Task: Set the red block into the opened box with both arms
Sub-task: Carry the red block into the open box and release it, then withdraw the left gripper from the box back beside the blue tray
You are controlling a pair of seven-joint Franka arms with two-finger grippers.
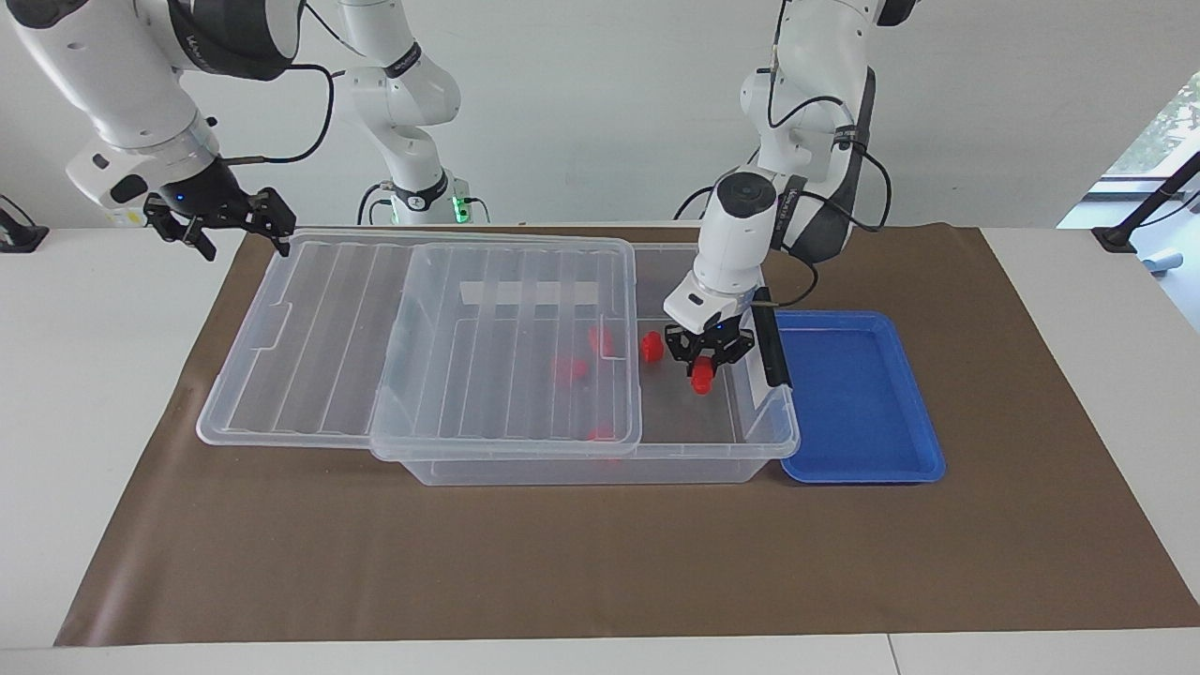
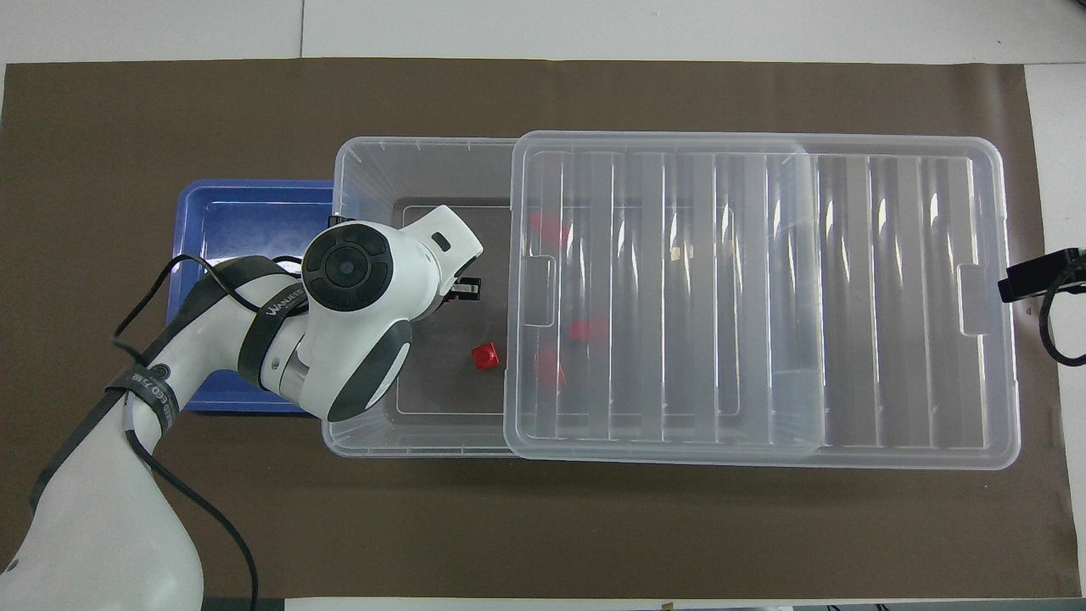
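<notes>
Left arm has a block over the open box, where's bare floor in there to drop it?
Bare floor lies under the left gripper, between the latch-end wall of the box and the loose red block. Crowded toward the lid, with more blocks under it.

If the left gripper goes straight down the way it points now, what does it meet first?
Most likely the bare floor of the box. The left gripper, shut on the red block, points down into the uncovered end. The loose block lies aside, though depth is uncertain.
</notes>
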